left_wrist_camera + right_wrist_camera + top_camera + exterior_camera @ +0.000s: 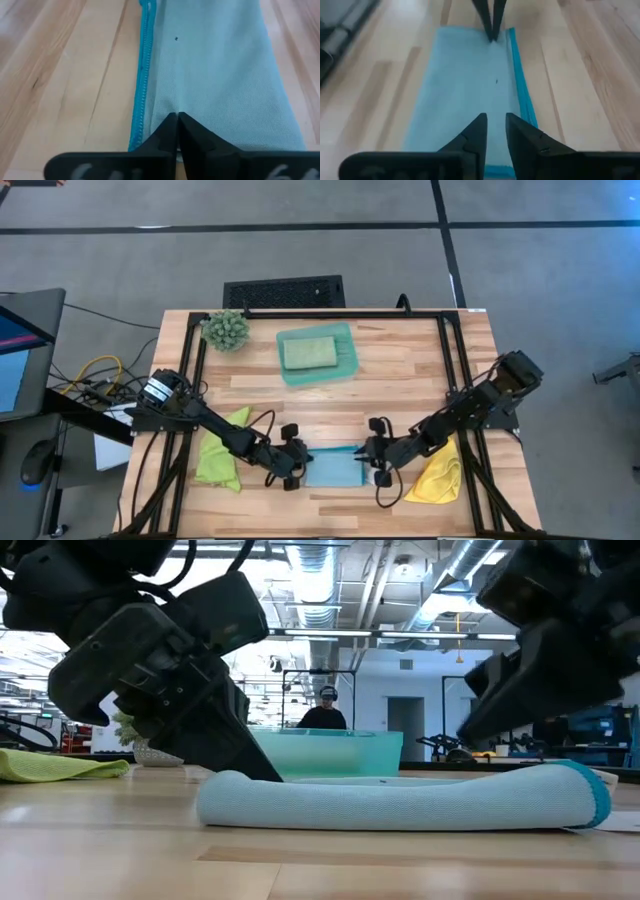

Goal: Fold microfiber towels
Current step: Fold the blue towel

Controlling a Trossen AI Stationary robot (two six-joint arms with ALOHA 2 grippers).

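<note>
High view: the wooden bench [400, 370] carries the light blue towel [335, 468] near the middle of its front edge, folded to a flat rectangle. The left hand [298, 467] sits at the towel's left end, the right hand [372, 461] at its right end. The lime green towel [220, 452] lies crumpled toward the front left corner, under the left arm. The yellow towel [437, 473] lies toward the front right corner, under the right arm. The teal tray [347, 363] stands near the back edge at centre and holds the pale sage green towel [308, 351], folded. The spiky plant ball [226, 329] sits at the back left corner. Bare planks separate the tray from the blue towel.

Low view: the light blue towel [400, 800] shows a rounded, soft fold facing the front edge, with a darker stitched hem at one end. Both arms descend at its ends.

Left wrist view: the left hand's fingers [165, 136] are pressed together at the towel's end, over fine-woven cloth; whether cloth is pinched cannot be told.

Right wrist view: the right hand's fingers [472, 135] stand slightly apart above the cloth, holding nothing visible.
</note>
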